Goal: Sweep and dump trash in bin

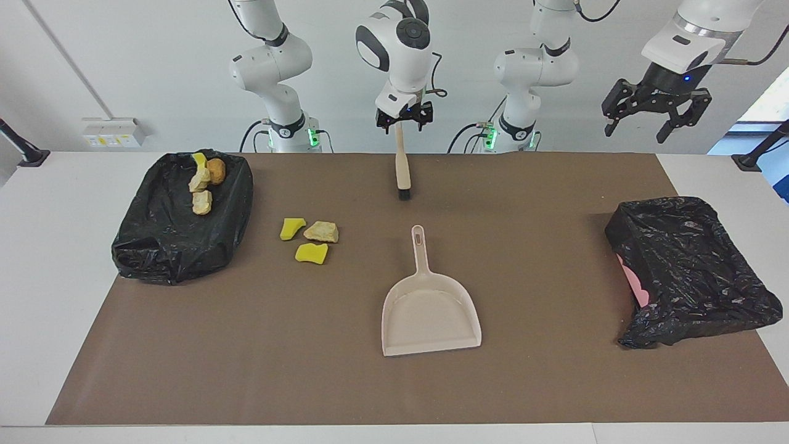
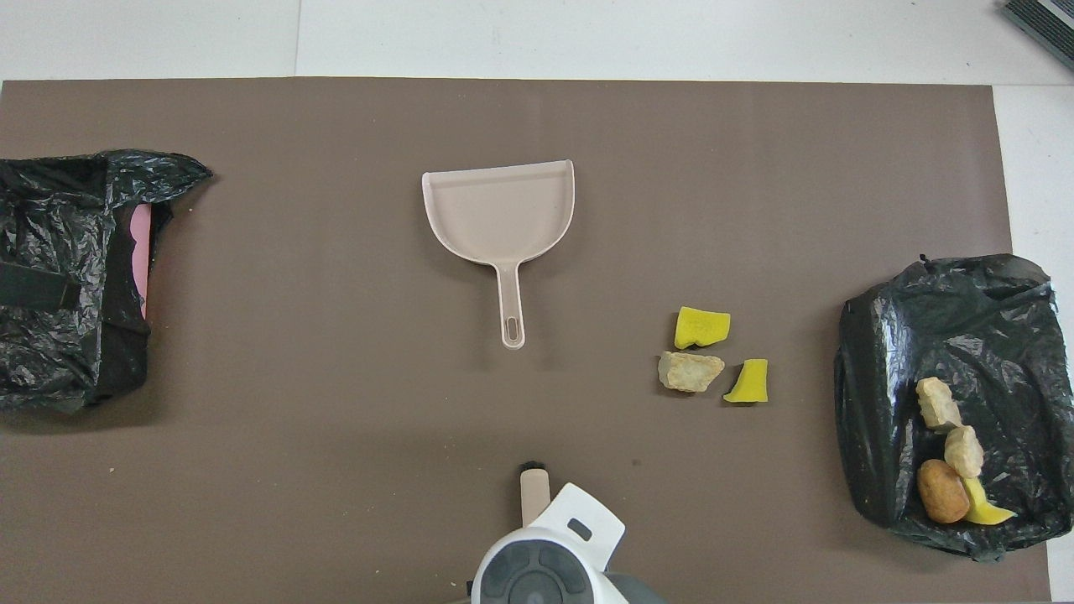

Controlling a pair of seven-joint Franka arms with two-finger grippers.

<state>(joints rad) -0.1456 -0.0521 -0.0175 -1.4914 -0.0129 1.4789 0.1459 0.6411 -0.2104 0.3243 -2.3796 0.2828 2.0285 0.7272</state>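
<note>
Overhead view — dustpan, trash beside it, no legible writing

A robotics lab: several white robot arms mounted along a plain table against bare walls

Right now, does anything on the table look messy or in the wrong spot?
Yes. Three trash chunks lie loose on the brown mat, beside the black-lined bin at the right arm's end that already holds four chunks. The dustpan lies empty mid-table, apart from them.
</note>
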